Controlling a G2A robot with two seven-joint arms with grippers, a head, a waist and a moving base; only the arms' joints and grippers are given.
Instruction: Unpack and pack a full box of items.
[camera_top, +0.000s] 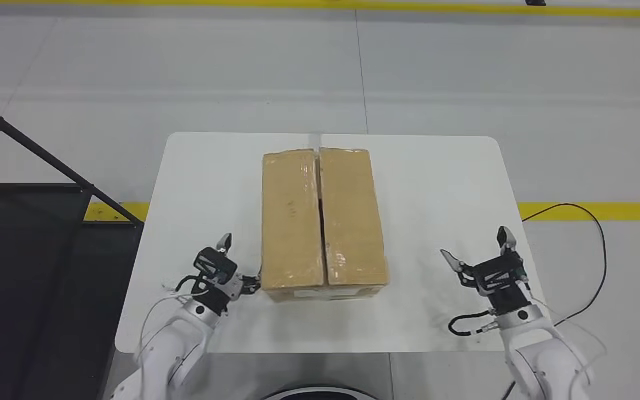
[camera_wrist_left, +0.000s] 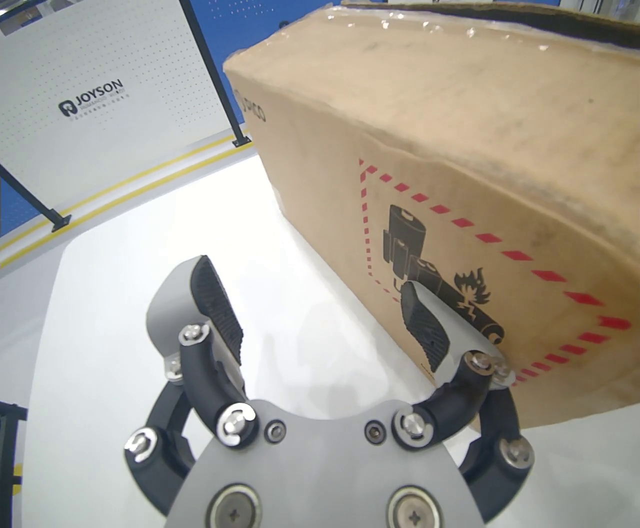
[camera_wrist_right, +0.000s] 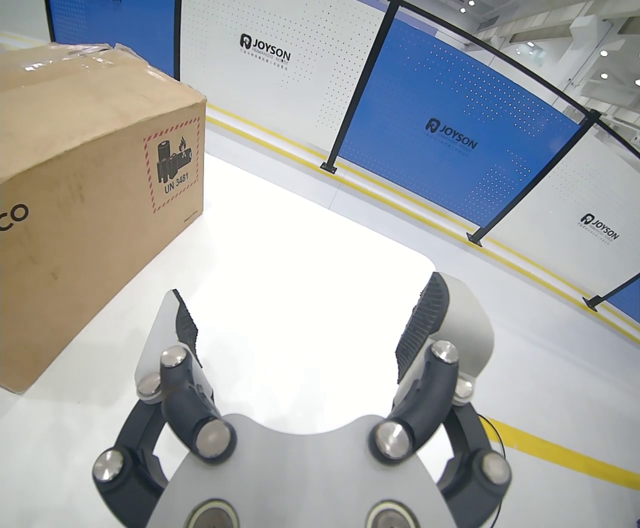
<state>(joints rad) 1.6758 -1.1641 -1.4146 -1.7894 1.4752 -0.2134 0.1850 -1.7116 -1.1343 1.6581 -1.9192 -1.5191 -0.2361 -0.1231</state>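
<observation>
The box (camera_top: 323, 222) is coloured cardboard brown and is marked with a red-dashed label (camera_wrist_right: 173, 165) carrying black battery symbols. The desk (camera_top: 440, 180) is finished in white. The grey floor (camera_top: 200, 70) is crossed by a yellow line (camera_top: 625, 210) at 3 o'clock of the desk.

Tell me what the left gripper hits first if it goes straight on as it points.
Probably the cardboard box: the open left gripper angles toward its labelled side wall, one jaw close. Depth is unclear.

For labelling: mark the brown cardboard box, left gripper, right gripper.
brown cardboard box (camera_top: 295, 220), top view, top flap.
left gripper (camera_wrist_left: 305, 272), left wrist view, midway between fingertips.
right gripper (camera_wrist_right: 305, 284), right wrist view, midway between fingertips.
</observation>
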